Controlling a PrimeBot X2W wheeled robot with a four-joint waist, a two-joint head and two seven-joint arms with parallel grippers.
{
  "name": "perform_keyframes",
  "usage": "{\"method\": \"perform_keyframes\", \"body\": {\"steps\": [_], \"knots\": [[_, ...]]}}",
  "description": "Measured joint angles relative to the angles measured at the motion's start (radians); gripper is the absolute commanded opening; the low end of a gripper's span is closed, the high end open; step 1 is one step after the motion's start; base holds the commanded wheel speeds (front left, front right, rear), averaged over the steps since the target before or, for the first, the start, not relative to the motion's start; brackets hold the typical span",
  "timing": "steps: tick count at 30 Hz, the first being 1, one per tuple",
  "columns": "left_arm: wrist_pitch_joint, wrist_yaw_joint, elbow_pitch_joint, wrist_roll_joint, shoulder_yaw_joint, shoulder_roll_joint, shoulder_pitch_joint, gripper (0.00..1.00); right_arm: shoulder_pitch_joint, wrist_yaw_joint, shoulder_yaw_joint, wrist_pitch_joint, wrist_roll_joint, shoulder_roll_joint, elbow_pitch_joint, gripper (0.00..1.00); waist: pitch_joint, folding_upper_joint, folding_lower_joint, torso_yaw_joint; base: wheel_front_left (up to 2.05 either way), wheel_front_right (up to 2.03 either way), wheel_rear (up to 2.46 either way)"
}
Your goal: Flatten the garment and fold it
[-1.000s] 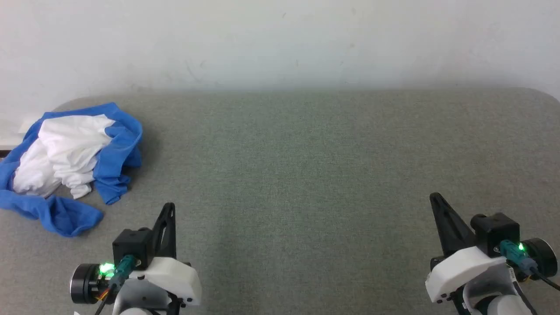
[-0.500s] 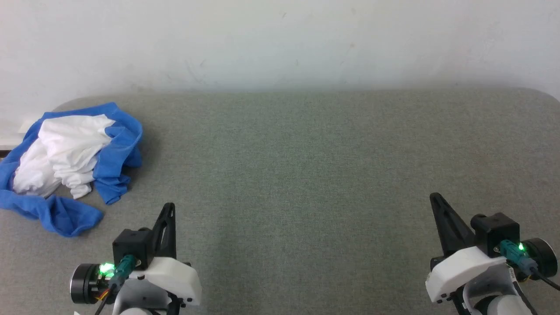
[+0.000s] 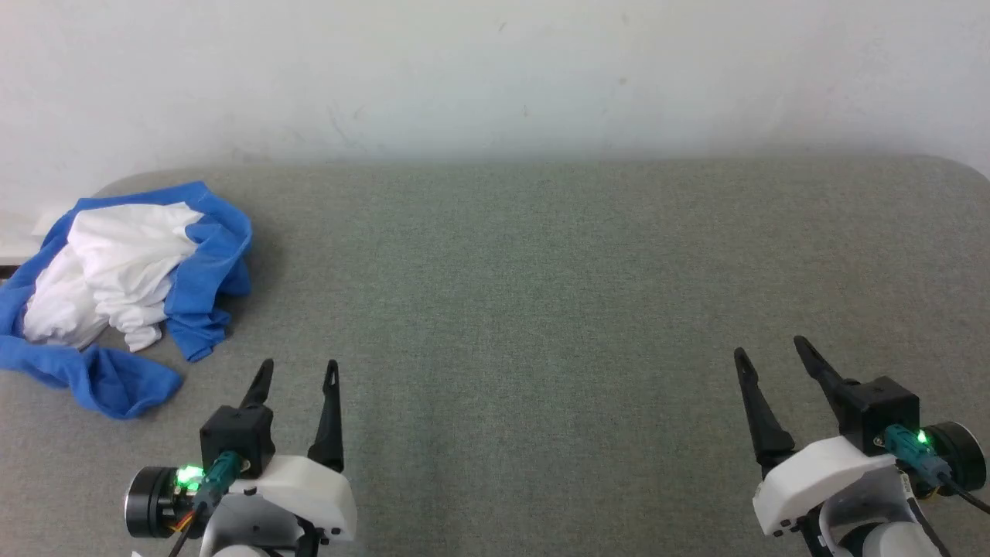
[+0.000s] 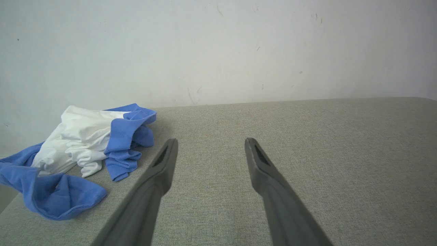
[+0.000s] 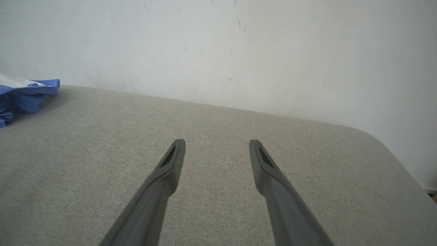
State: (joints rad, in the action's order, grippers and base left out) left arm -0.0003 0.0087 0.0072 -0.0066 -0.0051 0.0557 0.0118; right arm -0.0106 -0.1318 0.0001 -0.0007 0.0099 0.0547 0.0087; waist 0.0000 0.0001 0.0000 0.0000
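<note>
**Condition observed.** The garment, a soft thin cloth shirt with a white body and royal-blue sleeves, lies crumpled in a heap at the far left corner of the grey-green fabric-covered counter, close to the plain white wall. The white body is bunched in the middle with blue cloth wrapped round it. One blue lobe trails out on the near side of the heap. Whether any cloth overhangs the counter's left edge cannot be confirmed.

**Left fingers.** They are apart and empty, near the heap's trailing blue lobe but not touching it.

**Right fingers.** They are apart and empty, well apart from the garment on the opposite side of the counter.

**Assessment.** Nothing is flattened yet, and the step in hand is judged to be the first reach to the heap.

**Recommendations.**
- The left arm is the nearer and should lead.
- Take the trailing blue lobe or another readable edge, not the bunched centre, where several layers would come up together.
- Close low against the counter, since thin cloth slips from a shallow pinch.
- Draw the shirt toward the bare middle, where the right fingers can take a second point and spread it.
</note>
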Motion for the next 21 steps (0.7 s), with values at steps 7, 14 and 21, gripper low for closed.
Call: {"method": "perform_keyframes", "body": {"steps": [7, 14, 21], "knots": [[-0.010, 0.001, -0.001, -0.003, -0.004, 0.000, 0.002, 1.00, -0.001, 0.000, -0.020, -0.010, 0.004, 0.000, 0.001, 1.00, 0.001, 0.0000, 0.0000, 0.000, 0.00, 0.00, 0.00], [-0.025, 0.002, -0.002, -0.011, -0.009, 0.000, 0.003, 1.00, -0.002, 0.000, -0.040, -0.024, 0.010, 0.000, 0.002, 1.00, 0.002, 0.0000, 0.0000, 0.002, 0.00, 0.00, 0.00], [-0.037, 0.011, -0.012, -0.028, -0.013, 0.000, 0.008, 1.00, -0.003, 0.000, -0.062, -0.039, 0.019, 0.000, 0.001, 1.00, 0.005, 0.0000, 0.0000, 0.011, 0.00, 0.00, 0.00]]}}
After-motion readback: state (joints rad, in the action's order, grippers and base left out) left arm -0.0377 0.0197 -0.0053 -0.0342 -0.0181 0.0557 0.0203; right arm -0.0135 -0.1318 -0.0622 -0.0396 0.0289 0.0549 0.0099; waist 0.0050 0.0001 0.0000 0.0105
